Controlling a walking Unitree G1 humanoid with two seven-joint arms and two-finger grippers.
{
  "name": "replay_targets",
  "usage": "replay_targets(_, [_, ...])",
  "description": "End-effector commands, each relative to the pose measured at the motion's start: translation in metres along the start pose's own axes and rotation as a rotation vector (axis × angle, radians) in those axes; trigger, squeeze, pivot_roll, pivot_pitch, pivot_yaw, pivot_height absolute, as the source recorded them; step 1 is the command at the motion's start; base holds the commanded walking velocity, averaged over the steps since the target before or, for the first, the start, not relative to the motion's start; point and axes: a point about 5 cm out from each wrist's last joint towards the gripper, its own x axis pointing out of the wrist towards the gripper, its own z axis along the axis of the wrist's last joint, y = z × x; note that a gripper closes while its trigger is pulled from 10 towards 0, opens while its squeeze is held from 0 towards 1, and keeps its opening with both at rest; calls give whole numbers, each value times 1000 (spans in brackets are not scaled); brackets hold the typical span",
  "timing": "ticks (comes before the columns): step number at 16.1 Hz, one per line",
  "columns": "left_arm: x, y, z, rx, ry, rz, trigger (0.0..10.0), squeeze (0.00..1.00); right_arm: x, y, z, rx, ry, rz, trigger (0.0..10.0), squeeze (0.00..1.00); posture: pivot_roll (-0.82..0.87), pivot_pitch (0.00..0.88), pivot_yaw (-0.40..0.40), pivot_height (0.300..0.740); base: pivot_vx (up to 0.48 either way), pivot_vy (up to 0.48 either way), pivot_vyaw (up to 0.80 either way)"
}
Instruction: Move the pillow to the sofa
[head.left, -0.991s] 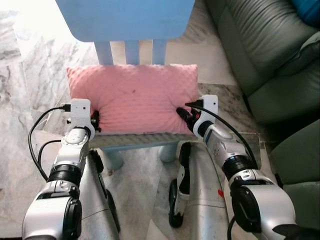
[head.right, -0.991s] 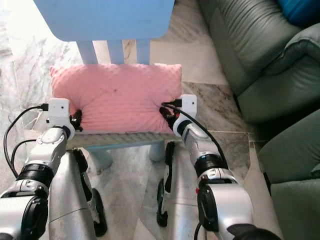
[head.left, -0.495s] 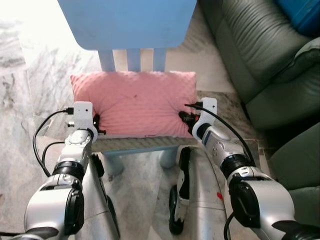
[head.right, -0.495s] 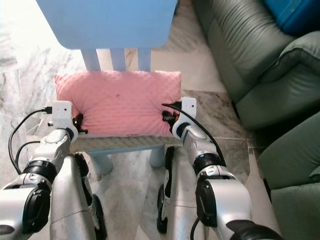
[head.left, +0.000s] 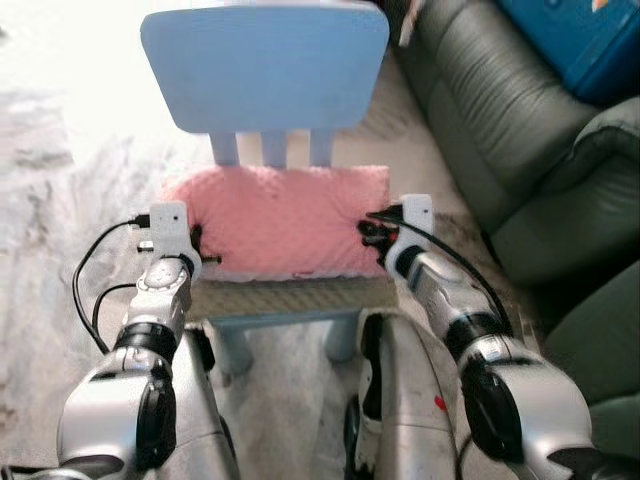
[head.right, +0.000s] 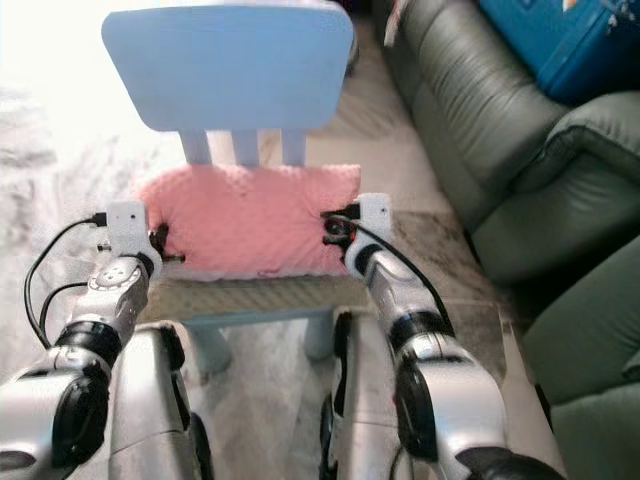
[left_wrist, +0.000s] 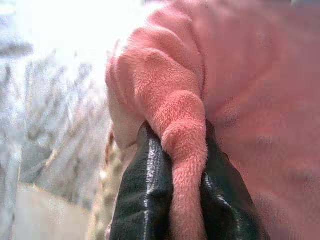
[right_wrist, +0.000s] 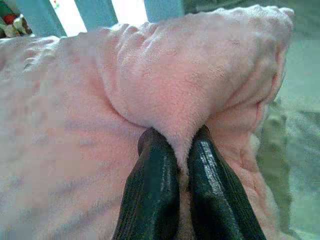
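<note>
A pink fuzzy pillow (head.left: 275, 220) lies on the seat of a light blue chair (head.left: 265, 65). My left gripper (head.left: 194, 247) is shut on the pillow's left edge; the left wrist view has a pinched fold of pillow (left_wrist: 182, 135) between the black fingers (left_wrist: 140, 195). At the pillow's right edge my right gripper (head.left: 370, 232) is shut as well, its fingers (right_wrist: 155, 195) squeezing a fold of pink fabric (right_wrist: 170, 100). The dark green sofa (head.left: 500, 140) stands to the right of the chair.
A blue box (head.left: 570, 45) rests on the sofa at the upper right. A second green seat cushion (head.left: 600, 340) sits at the lower right. Marble floor (head.left: 60, 230) spreads to the left. My own legs (head.left: 400, 400) stand against the chair's front edge.
The camera has tilted up, so more of the chair back and sofa shows. Both grippers stay shut on the pillow, which looks bunched narrower between them.
</note>
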Motion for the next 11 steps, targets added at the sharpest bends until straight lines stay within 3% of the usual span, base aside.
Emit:
replay_targets(1, [-3,-4,4,10,-60,-10,0,0,-4,-3,5,-41,-49,2,0,0,33,0,-47,470,0,0,0])
replay_targets(4, [-42,-10,-13,-21,-186,19,0,0,-46,-12,-11,-168,-239,-114,0,0,40,0,-43,470,0,0,0])
replay_targets(6, [-65,-13,-12,-4,-267,20,0,0,-70,-11,-19,-243,-318,-196,0,0,49,0,-52,470,0,0,0])
replay_targets(11, [-104,-14,2,17,-354,0,0,0,-106,-4,-16,-341,-373,-249,0,0,44,0,-36,470,0,0,0])
